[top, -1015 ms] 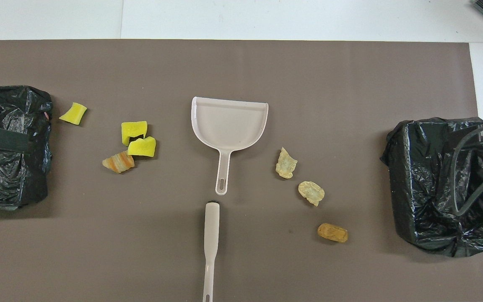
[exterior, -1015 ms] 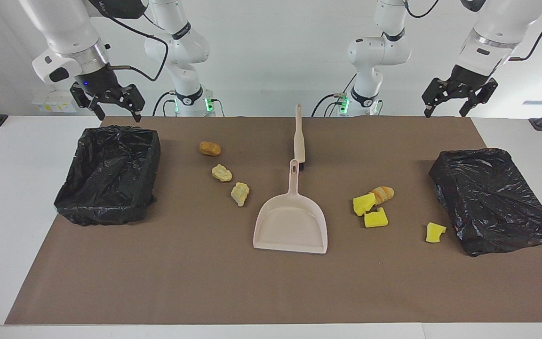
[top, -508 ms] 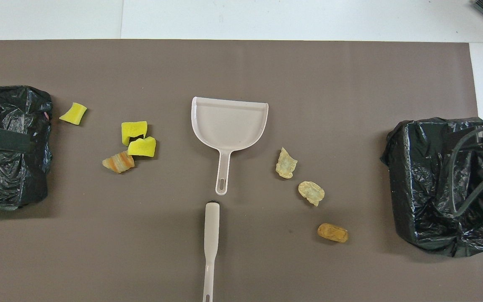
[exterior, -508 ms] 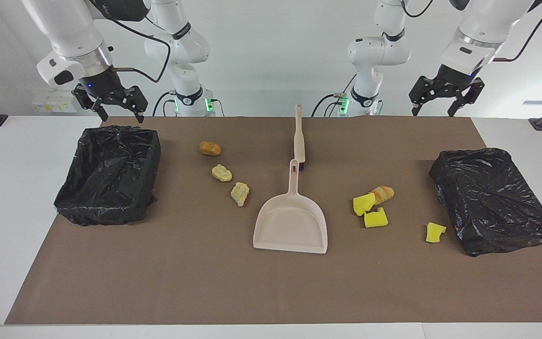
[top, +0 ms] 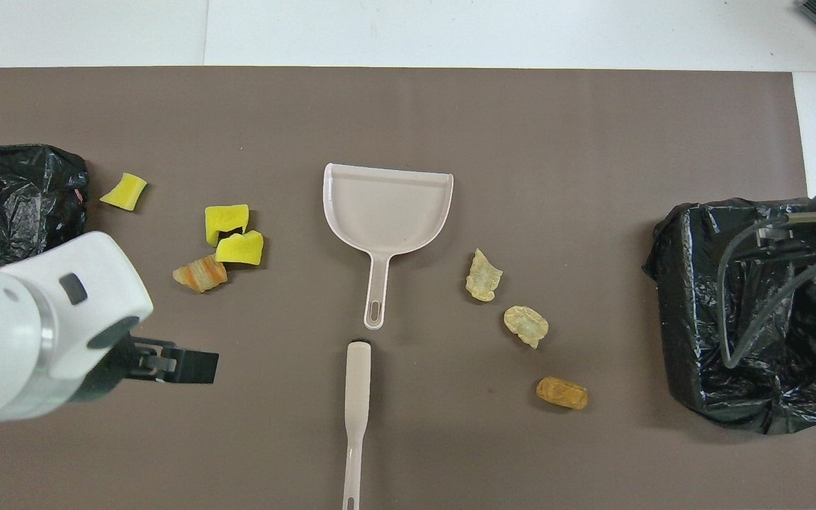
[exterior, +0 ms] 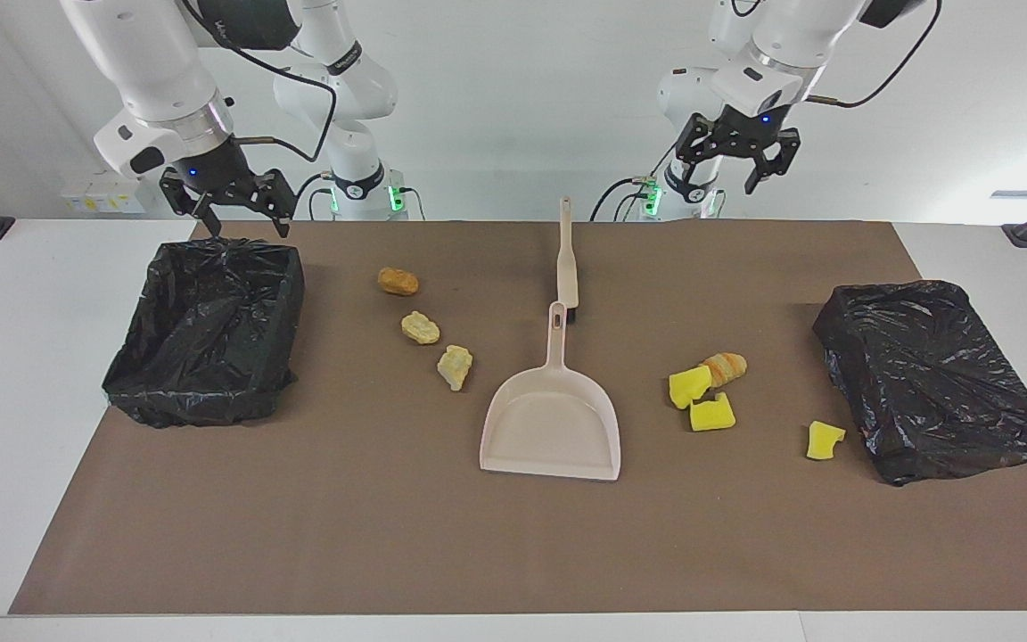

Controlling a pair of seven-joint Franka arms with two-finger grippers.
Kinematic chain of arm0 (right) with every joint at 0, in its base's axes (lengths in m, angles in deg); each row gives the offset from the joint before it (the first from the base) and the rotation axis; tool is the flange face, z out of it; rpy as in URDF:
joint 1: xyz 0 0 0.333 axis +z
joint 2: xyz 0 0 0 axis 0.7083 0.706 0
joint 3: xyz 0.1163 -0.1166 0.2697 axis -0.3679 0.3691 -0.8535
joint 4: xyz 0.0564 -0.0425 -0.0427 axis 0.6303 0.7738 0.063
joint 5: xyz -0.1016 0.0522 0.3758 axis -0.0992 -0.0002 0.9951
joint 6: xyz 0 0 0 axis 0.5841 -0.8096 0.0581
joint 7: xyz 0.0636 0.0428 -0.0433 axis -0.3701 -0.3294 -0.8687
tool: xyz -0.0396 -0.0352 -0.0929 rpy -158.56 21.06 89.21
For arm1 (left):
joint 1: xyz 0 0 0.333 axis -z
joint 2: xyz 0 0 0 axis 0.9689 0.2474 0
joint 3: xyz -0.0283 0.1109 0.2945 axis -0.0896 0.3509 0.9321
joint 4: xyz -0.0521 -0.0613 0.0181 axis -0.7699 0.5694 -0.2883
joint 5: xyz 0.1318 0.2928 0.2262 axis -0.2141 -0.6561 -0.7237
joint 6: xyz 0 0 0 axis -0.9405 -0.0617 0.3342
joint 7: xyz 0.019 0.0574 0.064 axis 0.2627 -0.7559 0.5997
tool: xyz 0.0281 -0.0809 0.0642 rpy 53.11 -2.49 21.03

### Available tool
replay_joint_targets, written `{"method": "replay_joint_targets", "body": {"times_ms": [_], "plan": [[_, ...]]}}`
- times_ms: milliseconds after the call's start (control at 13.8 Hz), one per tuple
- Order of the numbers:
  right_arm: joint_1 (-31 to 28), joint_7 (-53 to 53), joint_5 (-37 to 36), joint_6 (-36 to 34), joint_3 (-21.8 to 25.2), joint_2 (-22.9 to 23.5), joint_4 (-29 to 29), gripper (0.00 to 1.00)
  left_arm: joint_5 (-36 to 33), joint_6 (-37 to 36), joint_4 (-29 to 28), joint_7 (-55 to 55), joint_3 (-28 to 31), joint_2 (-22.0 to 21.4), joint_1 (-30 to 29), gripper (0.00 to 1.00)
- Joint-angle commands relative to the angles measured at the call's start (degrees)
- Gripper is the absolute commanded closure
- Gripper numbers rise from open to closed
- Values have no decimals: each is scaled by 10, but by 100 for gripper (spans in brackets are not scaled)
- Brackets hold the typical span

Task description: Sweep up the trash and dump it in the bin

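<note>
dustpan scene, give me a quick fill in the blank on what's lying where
1. The dustpan holds ____ scraps.
2. The brush lies nearer to the robots than the dustpan, in line with its ____.
3. The striped roll touches a ____ sponge chunk.
4. The right claw hangs over the rim of a black ____.

Missing words: no; handle; yellow; bin

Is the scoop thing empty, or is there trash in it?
Empty. The dustpan has a bare inside, and all the trash lies on the mat around it.
</note>
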Motion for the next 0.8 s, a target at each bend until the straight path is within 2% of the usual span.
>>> {"method": "replay_joint_targets", "body": {"times_ms": [0,145,363,508,725], "plan": [[25,7,-2,20,1,14,5,0,19,14,-97,-32,10,-71,62,0],[47,52,10,46,1,41,7,0,22,41,-131,-82,7,-64,118,0],[96,126,19,86,0,79,6,0,22,123,-195,-134,6,-65,184,0],[129,166,28,116,0,105,7,0,24,149,-229,-149,6,-65,210,0],[173,225,27,172,0,146,6,0,36,228,-297,-177,6,-58,260,0]]}}
